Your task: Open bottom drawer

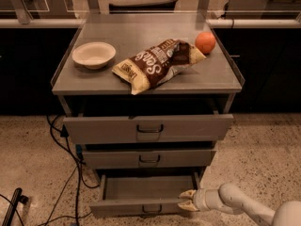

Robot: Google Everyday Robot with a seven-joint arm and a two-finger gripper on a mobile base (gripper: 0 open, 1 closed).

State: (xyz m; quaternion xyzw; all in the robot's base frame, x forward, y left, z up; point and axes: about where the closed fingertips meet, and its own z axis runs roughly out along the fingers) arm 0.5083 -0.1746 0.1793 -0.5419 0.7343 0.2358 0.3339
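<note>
- My gripper (187,200): lower right of frame, jaws apart, at the right front corner of the bottom drawer (122,207).
- Drawer: lower centre, partly out, front running left-right; loop handle (151,209) lies left of my jaws.
- Judgement: pull toward the frame's bottom edge.

The grey surface (221,76) carries a white bowl (93,54) at its left, a crumpled chip bag (157,62) lying across the middle and an orange (205,42) at the right rear, by the bag's end; the hand (184,200) is well below, at the bottom drawer's (122,208) right front corner
</note>
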